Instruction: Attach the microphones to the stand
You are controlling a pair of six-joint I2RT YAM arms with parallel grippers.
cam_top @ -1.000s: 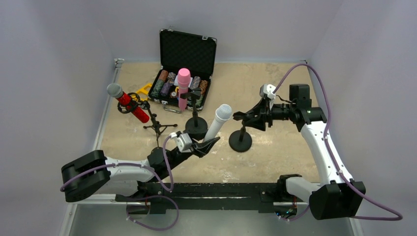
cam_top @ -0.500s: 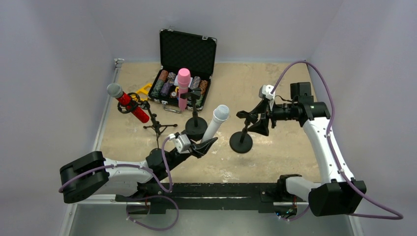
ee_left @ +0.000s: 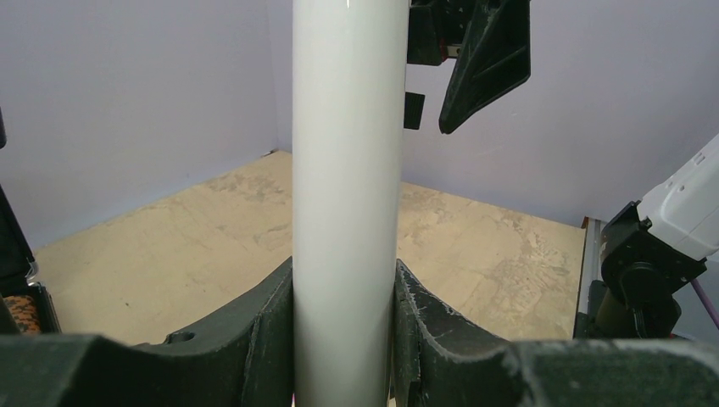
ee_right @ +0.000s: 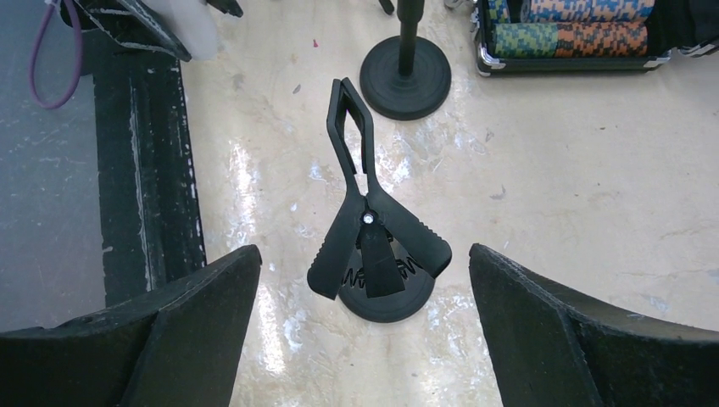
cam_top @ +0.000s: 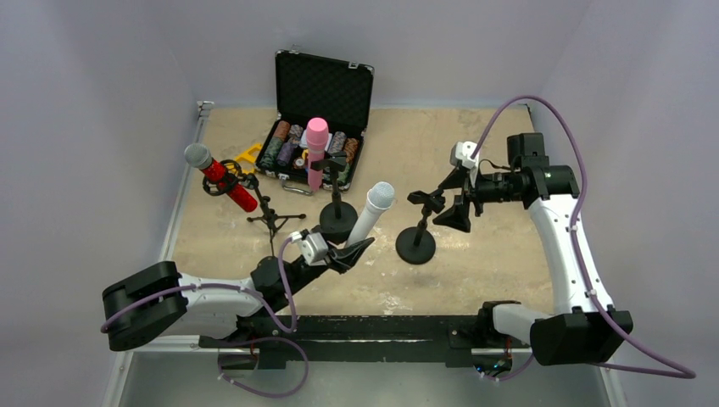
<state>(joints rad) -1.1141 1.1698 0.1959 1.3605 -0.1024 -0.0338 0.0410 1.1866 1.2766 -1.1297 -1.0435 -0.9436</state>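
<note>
3 mics on show: red mic (cam_top: 229, 182), pink mic (cam_top: 316, 148), white mic (cam_top: 371, 214). 3 stands before the case (cam_top: 325, 85): tripod stand (cam_top: 270, 219), middle stand (cam_top: 337, 216), bare stand (cam_top: 415, 244). 1 case. 2 grippers: left gripper (cam_top: 354, 248), right gripper (cam_top: 445, 206).

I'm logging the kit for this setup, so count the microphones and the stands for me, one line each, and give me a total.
Microphones: 3 (red microphone, pink microphone, white microphone held in the left claw)
Stands: 3 (tripod stand, middle round-base stand, empty round-base stand)
Total: 6
</note>
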